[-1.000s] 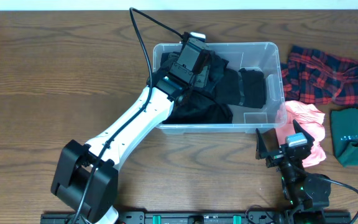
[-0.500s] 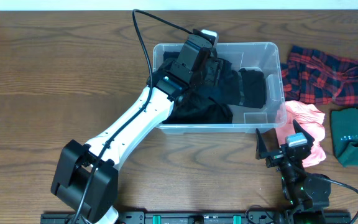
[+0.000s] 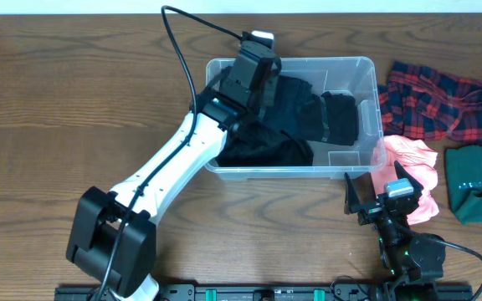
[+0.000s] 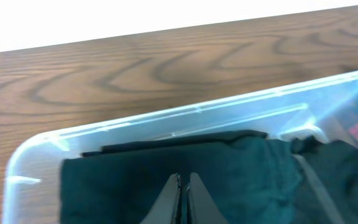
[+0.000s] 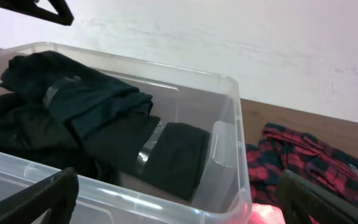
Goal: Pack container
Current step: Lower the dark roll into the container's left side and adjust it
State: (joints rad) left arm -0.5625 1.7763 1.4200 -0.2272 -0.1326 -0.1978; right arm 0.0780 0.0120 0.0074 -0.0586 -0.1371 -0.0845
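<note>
The clear container (image 3: 366,63) stands at the back middle of the table, holding folded black clothes (image 3: 308,117). My left gripper (image 3: 258,73) hangs over the container's back left part. In the left wrist view the left gripper (image 4: 184,177) has its fingers pressed together, with nothing seen between them, just above a dark garment (image 4: 123,180) near the container's back rim (image 4: 197,111). My right gripper (image 3: 379,196) stands open off the container's front right corner. In its own view the right gripper (image 5: 179,208) looks across the container's rim (image 5: 229,81) at the black clothes (image 5: 104,112).
A red plaid shirt (image 3: 442,100) lies right of the container. A pink cloth (image 3: 408,163) sits beside my right gripper, and a folded green cloth (image 3: 475,188) lies at the right edge. The plaid shirt (image 5: 291,162) also shows in the right wrist view.
My left gripper has shut and shifted a little left and back over the black clothes. The right arm has not moved.
</note>
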